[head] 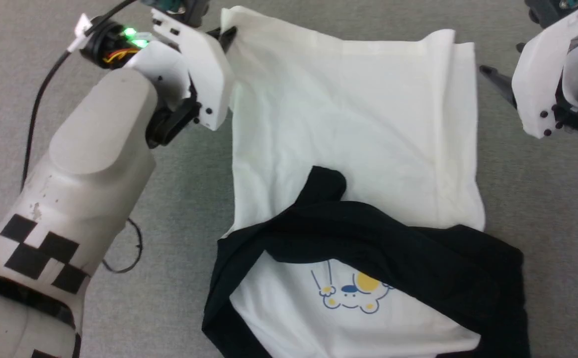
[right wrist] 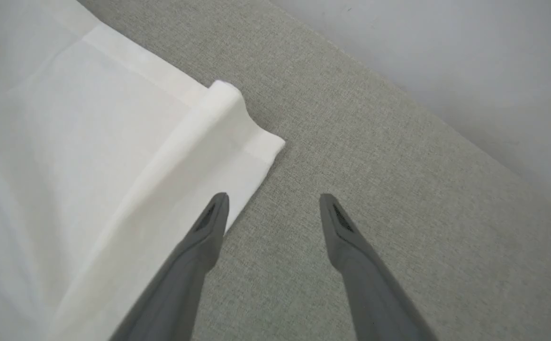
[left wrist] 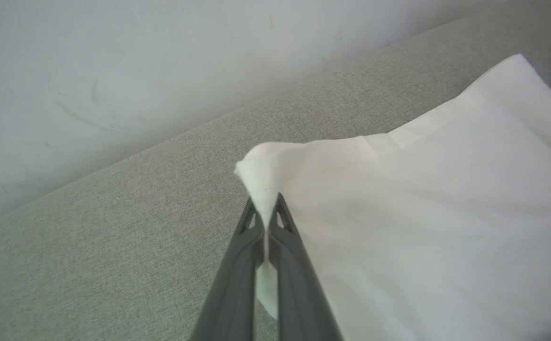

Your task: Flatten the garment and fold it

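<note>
The garment (head: 348, 124) lies spread on the grey tabletop (head: 542, 199), soft and floppy, so hem corners look like the spots to grab: left pincer (left wrist: 266, 201) is clamped on the far-left one, right pincer (right wrist: 273, 196) gapes empty beside the other.

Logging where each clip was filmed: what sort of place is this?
Likely an indoor lab or test room: the garment lies on a plain grey woven surface that meets a bare pale wall, and a loose black cable trails nearby.
</note>
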Controlling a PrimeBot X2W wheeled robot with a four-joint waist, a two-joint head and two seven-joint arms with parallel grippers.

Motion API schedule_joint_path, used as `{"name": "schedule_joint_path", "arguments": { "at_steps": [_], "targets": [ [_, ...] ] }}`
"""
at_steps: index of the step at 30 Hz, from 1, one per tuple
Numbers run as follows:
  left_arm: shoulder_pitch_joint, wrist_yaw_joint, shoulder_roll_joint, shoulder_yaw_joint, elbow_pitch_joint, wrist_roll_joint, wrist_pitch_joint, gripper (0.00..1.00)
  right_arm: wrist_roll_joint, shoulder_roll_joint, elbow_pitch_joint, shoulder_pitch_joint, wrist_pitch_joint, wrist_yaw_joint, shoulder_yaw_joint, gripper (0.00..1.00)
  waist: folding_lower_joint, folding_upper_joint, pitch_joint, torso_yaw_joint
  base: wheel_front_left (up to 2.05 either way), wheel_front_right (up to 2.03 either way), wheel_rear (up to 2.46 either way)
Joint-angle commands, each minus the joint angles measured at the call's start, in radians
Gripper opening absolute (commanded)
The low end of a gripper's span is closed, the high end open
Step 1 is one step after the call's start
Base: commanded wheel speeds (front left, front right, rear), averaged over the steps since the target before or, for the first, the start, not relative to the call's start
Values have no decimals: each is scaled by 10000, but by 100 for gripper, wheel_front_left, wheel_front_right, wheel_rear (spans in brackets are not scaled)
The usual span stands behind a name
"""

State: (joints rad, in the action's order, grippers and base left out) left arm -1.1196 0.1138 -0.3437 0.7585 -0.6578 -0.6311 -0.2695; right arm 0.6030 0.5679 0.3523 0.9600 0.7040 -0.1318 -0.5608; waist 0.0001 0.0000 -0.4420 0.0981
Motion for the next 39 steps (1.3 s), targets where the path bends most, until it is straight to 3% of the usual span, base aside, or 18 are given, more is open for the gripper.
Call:
{"name": "schedule_joint_path", "arguments": {
  "at_steps": [1, 8, 13, 14, 15, 16, 19, 24, 39],
  "targets": [
    [-204, 54, 139, 100, 89, 74, 113, 0, 97, -22, 487, 342, 40, 11, -205, 100, -1, 0, -511, 607, 0, 0, 0],
    [-427, 87, 425, 304, 143, 85, 310, 0, -194, 125, 1954, 1129, -226, 11, -1598, 100, -1, 0, -787, 944, 0, 0, 0],
    [-501, 106, 507, 379, -49, 19, 449, 0, 314, 281, 2497, 1119, -128, 11, -2619, 100, -1, 0, -861, 998, 0, 0, 0],
    [-512, 110, 511, 393, -95, 2, 474, 0, 404, 370, 2523, 1113, -120, 11, -2866, 70, -1, 0, -868, 996, 0, 0, 0],
    [-523, 114, 506, 403, -148, -17, 501, 0, 498, 469, 2524, 1104, -83, 11, -3143, 4, -1, 0, -873, 985, 0, 0, 0],
    [-538, 118, 491, 412, -205, -34, 534, 0, 574, 596, 2502, 1112, -20, 11, -3450, 0, -1, 0, -871, 965, 0, 0, 0],
    [-568, 126, 424, 415, -423, -72, 684, 0, 687, 980, 2489, 1322, -208, 11, -4076, 0, -1, 0, -807, 860, 0, 0, 0],
    [-583, 74, 300, 284, -944, -112, 1145, 0, 637, 1140, 3028, 1892, -1407, 11, -4178, 0, -1, 0, -515, 582, 0, 0, 0],
    [-505, 46, 223, 164, -2058, 10, 3288, 0, 369, 544, 4756, 2385, -5472, 11, -3968, 0, -1, 0, 905, 20, 0, 0, 0]
  ]
}}
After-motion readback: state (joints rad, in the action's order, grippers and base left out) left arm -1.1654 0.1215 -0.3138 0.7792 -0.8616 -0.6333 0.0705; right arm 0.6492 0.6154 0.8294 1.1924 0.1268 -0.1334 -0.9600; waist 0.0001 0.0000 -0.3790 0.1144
